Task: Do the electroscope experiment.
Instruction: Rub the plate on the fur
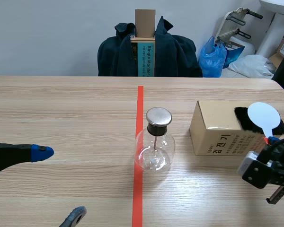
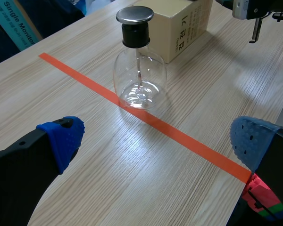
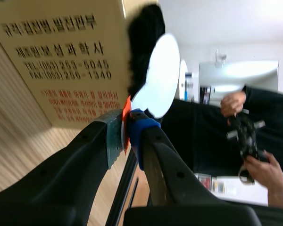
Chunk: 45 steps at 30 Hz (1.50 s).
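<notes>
the left gripper [image 1: 59, 184] is hovering low over the table [image 1: 61, 109] at the near left, its jaws standing wide open and gripping nothing, with a blue pad [image 2: 66, 137] showing on each fingertip in its wrist view. ahead of it and toward the middle, the electroscope [image 1: 154, 142], a round clear glass flask with a black neck and a flat metal cap [image 1: 159, 116], is standing upright on the orange-red tape line [image 1: 138, 198], and a thin rod [image 1: 155, 142] is hanging down inside it. to its right, a little apart, a cardboard box [image 1: 217, 130] is lying on the table with a patch of black fur [image 1: 244, 118] sitting on its top. a white disc [image 1: 264, 116] is leaning over the fur and seems to be touching it, though the contact is hard to make out. the right gripper [image 3: 125, 132] is sitting at the near right just beside the box, its jaws pinching tight on the disc's thin orange handle [image 3: 127, 112].
</notes>
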Each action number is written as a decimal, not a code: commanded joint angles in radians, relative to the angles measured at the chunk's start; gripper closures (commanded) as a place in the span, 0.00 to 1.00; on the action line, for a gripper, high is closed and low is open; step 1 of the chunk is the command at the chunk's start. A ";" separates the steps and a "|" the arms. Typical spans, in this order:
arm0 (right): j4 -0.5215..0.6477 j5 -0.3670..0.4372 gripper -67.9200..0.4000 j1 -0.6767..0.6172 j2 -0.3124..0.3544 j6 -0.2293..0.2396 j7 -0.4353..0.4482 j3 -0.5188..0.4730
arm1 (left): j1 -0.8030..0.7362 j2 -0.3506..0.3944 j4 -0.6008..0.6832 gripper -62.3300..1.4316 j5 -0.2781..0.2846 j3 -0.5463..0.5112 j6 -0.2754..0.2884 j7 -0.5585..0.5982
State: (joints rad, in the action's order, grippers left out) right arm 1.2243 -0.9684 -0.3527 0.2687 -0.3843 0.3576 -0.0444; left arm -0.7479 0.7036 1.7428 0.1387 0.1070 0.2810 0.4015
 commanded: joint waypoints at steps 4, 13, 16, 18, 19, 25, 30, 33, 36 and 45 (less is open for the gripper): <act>0.010 0.003 0.98 0.003 0.010 0.007 0.091 -0.007 | 0.003 -0.005 0.006 0.00 0.008 0.002 -0.003 0.016; 0.010 0.003 0.98 0.001 0.008 0.011 0.123 -0.006 | 0.003 -0.005 0.006 0.00 0.005 0.002 -0.003 0.013; 0.010 0.003 0.98 0.001 0.008 0.011 0.105 -0.007 | 0.003 -0.005 0.006 0.00 0.005 0.002 -0.003 0.013; 0.010 0.003 0.98 0.001 0.008 0.011 0.064 -0.007 | 0.003 -0.005 0.006 0.00 0.005 0.002 -0.003 0.013; 0.010 0.003 0.98 0.001 0.008 0.011 0.050 -0.007 | 0.003 -0.005 0.006 0.00 0.005 0.002 -0.003 0.013; 0.010 0.003 0.98 0.001 0.008 0.011 0.045 -0.007 | 0.003 -0.005 0.006 0.00 0.005 0.002 -0.003 0.013; 0.010 0.002 0.98 0.001 0.017 0.011 0.044 -0.010 | 0.003 -0.005 0.006 0.00 0.005 0.002 -0.003 0.013; 0.011 0.002 0.98 0.000 0.026 0.011 0.045 -0.029 | 0.003 -0.005 0.006 0.00 0.005 0.002 -0.003 0.013; 0.035 0.002 0.98 0.000 0.025 0.011 0.045 -0.072 | 0.003 -0.005 0.006 0.00 0.005 0.002 -0.003 0.013; 0.238 0.004 0.98 0.000 0.025 0.011 0.045 -0.190 | 0.003 -0.005 0.006 0.00 0.005 0.002 -0.003 0.009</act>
State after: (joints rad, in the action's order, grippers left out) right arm 1.4281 -0.9760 -0.3611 0.2749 -0.3614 0.4030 -0.2218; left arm -0.7479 0.7036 1.7428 0.1379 0.1070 0.2810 0.3946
